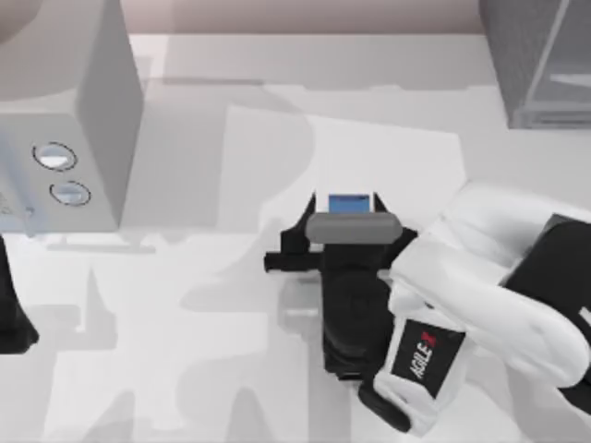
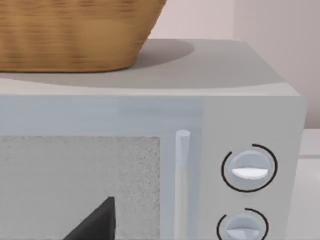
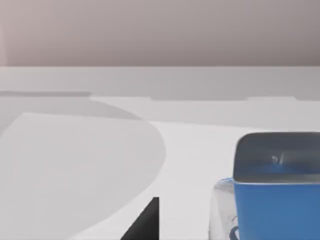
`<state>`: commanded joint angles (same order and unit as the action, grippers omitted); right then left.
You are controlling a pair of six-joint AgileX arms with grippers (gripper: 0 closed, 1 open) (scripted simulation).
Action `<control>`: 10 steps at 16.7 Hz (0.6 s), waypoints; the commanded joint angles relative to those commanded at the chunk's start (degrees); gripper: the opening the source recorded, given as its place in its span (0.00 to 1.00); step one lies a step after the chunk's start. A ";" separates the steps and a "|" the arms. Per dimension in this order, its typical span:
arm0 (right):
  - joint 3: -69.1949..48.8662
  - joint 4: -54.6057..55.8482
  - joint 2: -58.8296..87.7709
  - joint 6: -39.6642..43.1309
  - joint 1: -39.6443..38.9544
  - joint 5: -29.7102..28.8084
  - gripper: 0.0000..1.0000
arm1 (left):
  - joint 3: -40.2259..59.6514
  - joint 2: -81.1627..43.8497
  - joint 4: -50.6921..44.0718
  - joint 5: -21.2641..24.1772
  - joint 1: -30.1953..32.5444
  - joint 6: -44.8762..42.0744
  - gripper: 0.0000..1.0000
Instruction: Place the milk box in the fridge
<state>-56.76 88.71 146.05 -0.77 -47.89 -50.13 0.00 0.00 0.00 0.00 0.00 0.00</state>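
The milk box [image 1: 350, 202] stands near the middle of the table, its blue top facing up. My right gripper [image 1: 345, 210] reaches over it, with a dark finger on either side of the carton. The right wrist view has the milk box [image 3: 277, 200] close by, blue on top and pale below. One dark finger [image 3: 146, 222] stands off from the carton with bare table between them, so the gripper is open around it. The fridge [image 1: 540, 60] is the grey cabinet at the back right corner. My left arm [image 1: 13, 318] is parked at the left edge.
A light grey box with two round knobs [image 1: 65, 120] stands at the back left, facing the left wrist camera [image 2: 247, 170]. A woven basket [image 2: 75, 35] sits on top of it. Open table lies between the carton and the fridge.
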 joint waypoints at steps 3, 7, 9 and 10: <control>0.00 0.00 0.00 0.00 0.00 0.00 0.32 | 0.00 0.00 0.00 0.00 0.00 0.00 1.00; 0.00 0.00 0.00 0.00 0.00 0.00 0.02 | 0.00 0.00 0.00 0.00 0.00 0.00 1.00; 0.00 0.00 0.00 0.00 0.00 0.00 0.00 | 0.00 0.00 0.00 0.00 0.00 0.00 1.00; 0.00 0.00 0.00 0.00 0.00 0.00 0.00 | 0.00 0.00 0.00 0.00 0.00 0.00 1.00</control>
<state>-56.76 88.71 146.05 -0.77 -47.89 -50.13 0.00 0.00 0.00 0.00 0.00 0.00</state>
